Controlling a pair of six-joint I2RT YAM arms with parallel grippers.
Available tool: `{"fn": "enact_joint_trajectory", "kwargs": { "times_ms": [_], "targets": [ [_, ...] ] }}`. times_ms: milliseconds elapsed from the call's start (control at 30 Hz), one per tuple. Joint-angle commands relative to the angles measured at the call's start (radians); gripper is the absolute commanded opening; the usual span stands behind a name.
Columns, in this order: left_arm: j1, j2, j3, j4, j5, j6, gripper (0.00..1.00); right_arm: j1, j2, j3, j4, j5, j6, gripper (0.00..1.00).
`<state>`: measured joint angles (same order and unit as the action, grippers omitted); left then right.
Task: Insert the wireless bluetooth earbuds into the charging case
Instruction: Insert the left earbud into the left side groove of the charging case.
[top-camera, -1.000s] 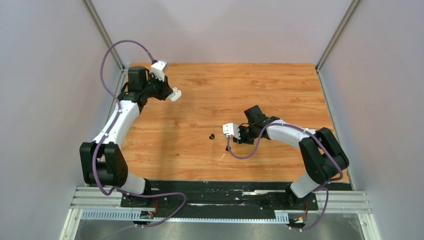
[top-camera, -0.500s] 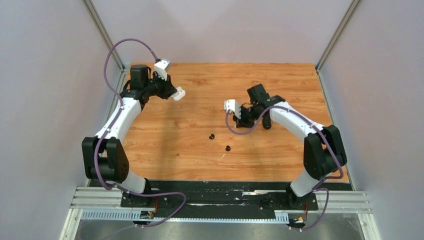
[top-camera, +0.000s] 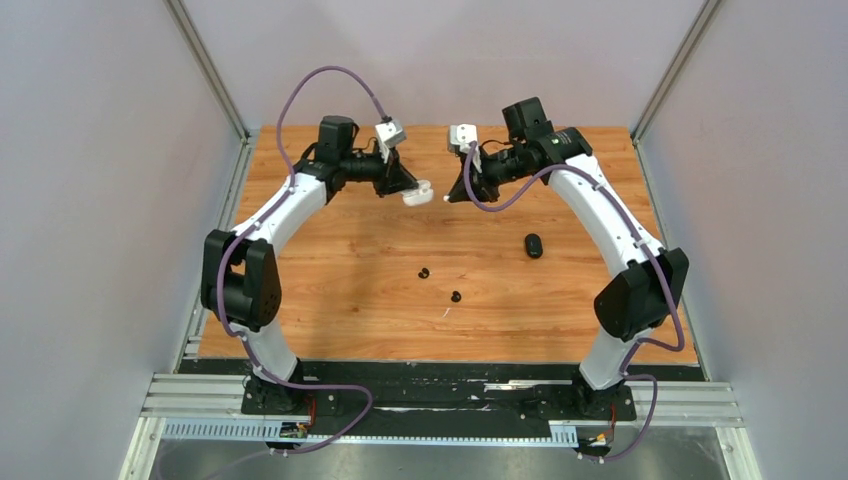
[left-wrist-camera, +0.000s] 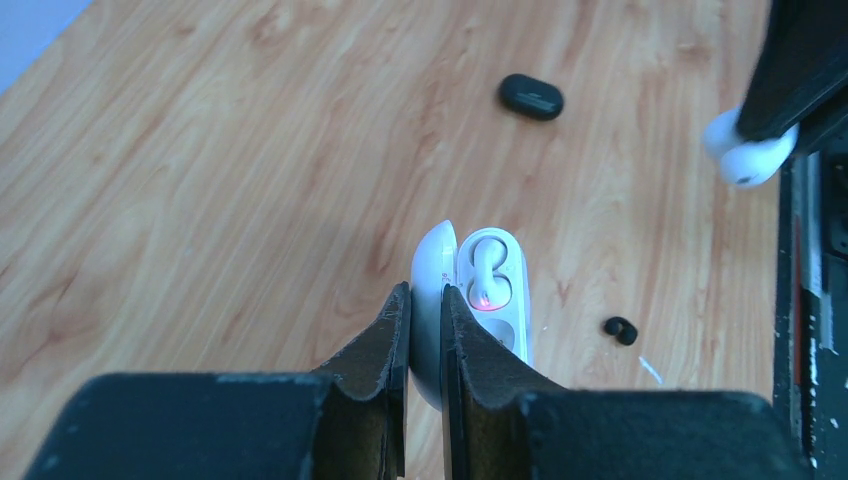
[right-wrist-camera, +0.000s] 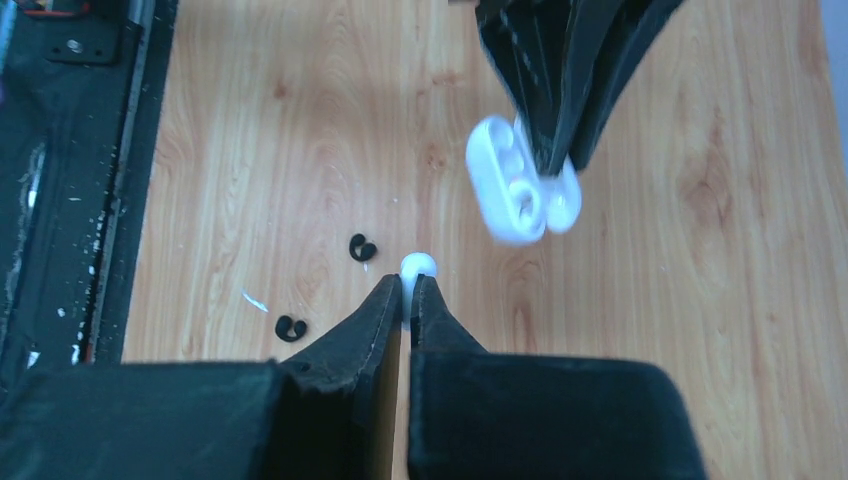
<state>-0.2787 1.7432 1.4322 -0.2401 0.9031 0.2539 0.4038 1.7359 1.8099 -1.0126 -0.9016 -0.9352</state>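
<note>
Jaws of the right gripper (right-wrist-camera: 407, 290) pinch almost closed on a white earbud (right-wrist-camera: 417, 266), which pokes out past the tips. Left gripper (left-wrist-camera: 425, 305) clamps tight on the lid of the white charging case (left-wrist-camera: 495, 310), which hangs open with its cavities turned toward the right arm. A second white earbud (left-wrist-camera: 487, 275) sits in one cavity with a red light showing. The other cavity is partly hidden by a finger and is probably free. Both grippers are raised over the far middle of the table (top-camera: 330, 280), tips near each other but apart; bud not yet at case.

Step in hand, as I read it: carrying the held bud to the free cavity. Next move calls for fine alignment and a gentle press. Held only by its lid, the case may pivot.

Black case (top-camera: 533, 245) lies on the table to the right. Two black earbuds (top-camera: 423, 272) (top-camera: 455, 296) lie loose near centre.

Half a second ago the left arm was in the far-left corner and the right was lower, by the black case. Both have swung inward to meet. Black items unmoved.
</note>
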Motion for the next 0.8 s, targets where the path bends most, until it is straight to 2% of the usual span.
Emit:
{"fn": "enact_joint_trajectory", "kwargs": {
  "times_ms": [0,133,300,567,767],
  "targets": [
    [-0.052,0.027,0.055,0.100,0.118,0.023,0.00,0.003,0.063,0.092,-0.059,-0.142,0.023,0.03],
    [-0.082,0.032,0.048,0.131,0.159,0.012,0.00,0.013,0.088,0.115,-0.023,-0.168,0.073,0.01],
    [-0.096,0.008,0.011,0.162,0.196,-0.011,0.00,0.053,0.079,0.107,0.004,-0.139,0.009,0.00],
    [-0.108,-0.042,-0.038,0.211,0.171,-0.011,0.00,0.106,0.002,-0.029,0.186,-0.083,-0.014,0.00],
    [-0.109,-0.063,-0.047,0.203,0.166,0.017,0.00,0.137,-0.025,-0.084,0.227,-0.001,-0.064,0.00]
  ]
}}
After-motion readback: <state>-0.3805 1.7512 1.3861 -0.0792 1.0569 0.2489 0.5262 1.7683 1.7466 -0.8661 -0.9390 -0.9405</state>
